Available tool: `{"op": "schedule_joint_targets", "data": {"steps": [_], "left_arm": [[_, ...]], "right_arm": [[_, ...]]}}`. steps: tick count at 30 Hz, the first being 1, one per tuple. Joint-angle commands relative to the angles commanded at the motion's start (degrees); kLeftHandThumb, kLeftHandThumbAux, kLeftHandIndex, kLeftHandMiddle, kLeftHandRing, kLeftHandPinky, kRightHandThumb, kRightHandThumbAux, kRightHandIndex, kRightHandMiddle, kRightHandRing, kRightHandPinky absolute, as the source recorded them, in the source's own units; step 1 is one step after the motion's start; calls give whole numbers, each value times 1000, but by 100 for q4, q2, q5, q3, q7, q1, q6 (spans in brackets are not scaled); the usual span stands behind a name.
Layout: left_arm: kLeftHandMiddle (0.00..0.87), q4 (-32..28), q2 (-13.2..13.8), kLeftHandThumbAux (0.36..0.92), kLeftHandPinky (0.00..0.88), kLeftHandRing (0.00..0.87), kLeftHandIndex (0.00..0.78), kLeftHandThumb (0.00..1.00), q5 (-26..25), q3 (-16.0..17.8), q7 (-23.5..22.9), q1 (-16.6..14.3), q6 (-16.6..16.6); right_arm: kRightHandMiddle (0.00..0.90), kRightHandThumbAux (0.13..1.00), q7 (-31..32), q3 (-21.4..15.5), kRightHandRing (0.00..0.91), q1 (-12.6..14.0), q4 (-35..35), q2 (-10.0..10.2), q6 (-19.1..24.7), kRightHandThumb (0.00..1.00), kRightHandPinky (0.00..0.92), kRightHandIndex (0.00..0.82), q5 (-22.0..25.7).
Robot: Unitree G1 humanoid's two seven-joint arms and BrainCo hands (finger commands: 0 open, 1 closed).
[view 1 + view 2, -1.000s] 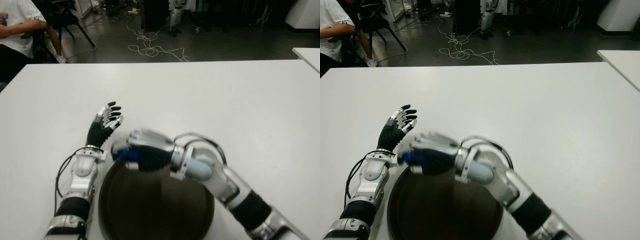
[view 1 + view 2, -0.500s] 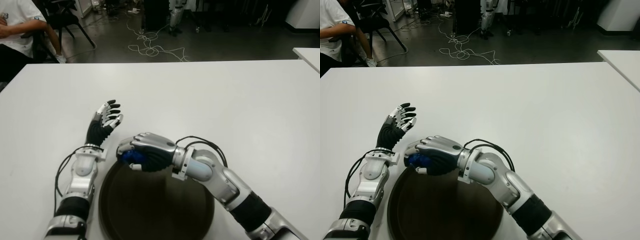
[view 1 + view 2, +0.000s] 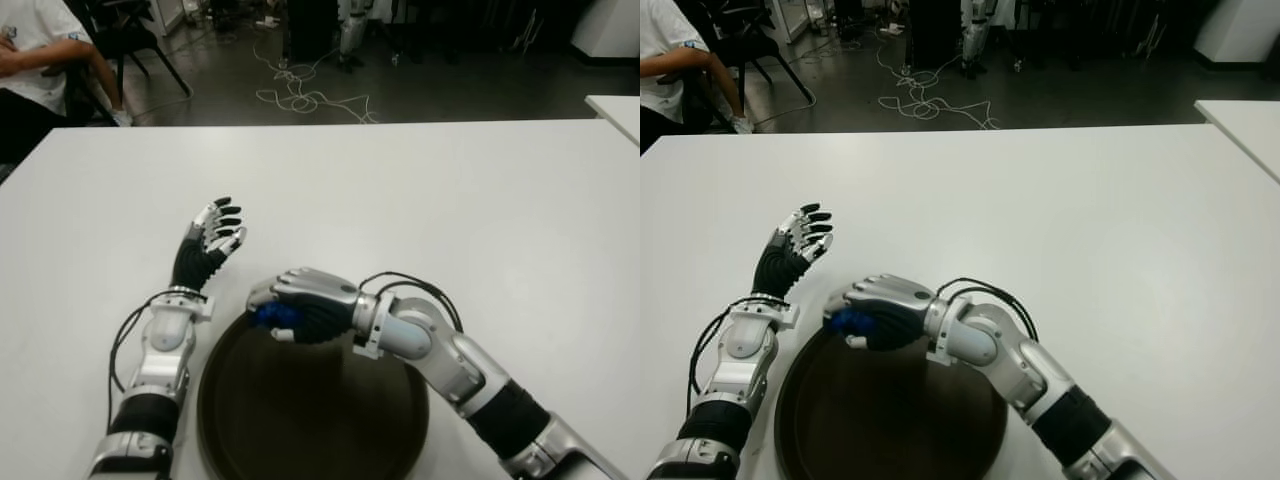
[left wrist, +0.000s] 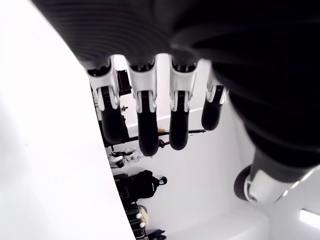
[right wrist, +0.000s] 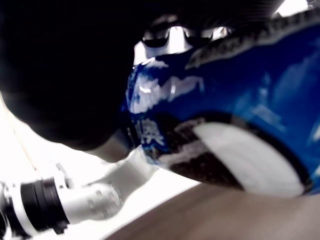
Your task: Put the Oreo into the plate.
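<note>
Above the far rim of the plate (image 3: 250, 420), the Oreo pack (image 3: 268, 317) is gripped by the right hand (image 3: 300, 305); beside the plate's left, the left hand (image 3: 205, 250) is held open over the bench (image 3: 450, 200).

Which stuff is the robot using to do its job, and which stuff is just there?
For the job: Oreo pack, held in the right robot hand; plate under it.

Just there: left robot hand, open beside the plate on its left; table; person; cables.
</note>
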Motion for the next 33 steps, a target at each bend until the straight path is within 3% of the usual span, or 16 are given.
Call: {"op": "schedule_joint_targets", "data": {"steps": [4,5,6,9,11,20,33], "left_arm": [[251,-8,-3,614,238,253,162,80,-3,5,11,2,25],[253,-2,-3,611,234,252,165,75,-3,6,14,-1,27],[254,4,-2,610,232,250,168,72,-1,7,17,-4,26],[251,12,-2,602,222,245,168,61,-3,9,16,-8,23],[248,11,-1,601,218,241,166,56,-9,8,7,-7,23],[243,12,-10,604,220,241,169,37,-55,18,-25,-8,-24],[238,240,52,614,221,238,165,48,-51,37,-38,-92,-118]], "right_arm": [[369,748,252,-49,362,-5,-46,-67,-49,668,338,404,222],[319,767,351,-69,311,-24,-94,-89,-27,427,295,331,297],[287,778,381,-66,279,-34,-67,-74,-47,273,266,284,332],[233,778,382,-52,222,-22,31,-53,-126,89,214,208,334],[203,768,395,-55,189,-25,48,-60,-149,45,174,165,320],[23,720,625,-20,20,-110,-4,-161,-10,1,18,13,151],[0,675,1210,-10,0,-225,-202,-352,247,0,0,0,314]]}}
